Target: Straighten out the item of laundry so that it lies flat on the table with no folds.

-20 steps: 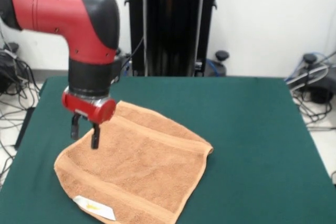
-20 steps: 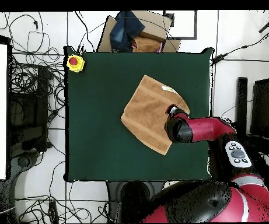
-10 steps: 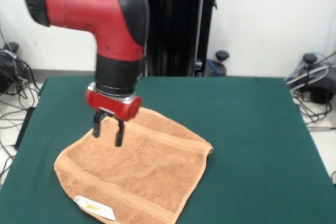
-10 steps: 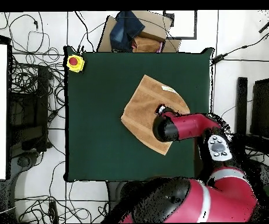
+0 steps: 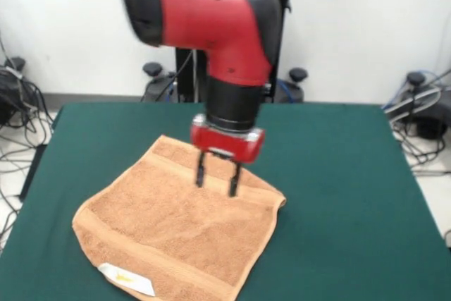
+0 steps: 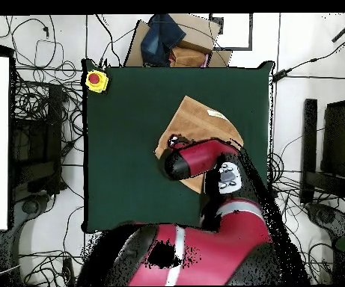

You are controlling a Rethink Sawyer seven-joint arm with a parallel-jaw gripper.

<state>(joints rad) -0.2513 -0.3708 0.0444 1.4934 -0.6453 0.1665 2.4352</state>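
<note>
Towel lies nearly flat on the table. Our gripper hangs empty, fingers spread, above its far right part, probably to tug it.

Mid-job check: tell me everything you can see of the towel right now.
The towel is an orange-tan terry cloth, roughly square, with woven border bands and a white label with yellow print on its near edge. It lies spread on the green table, turned diamond-wise to the table's edges and mostly flat, with its right corner slightly raised. The open pincer hangs over its far right part; whether the tips touch the cloth I cannot tell.
</note>
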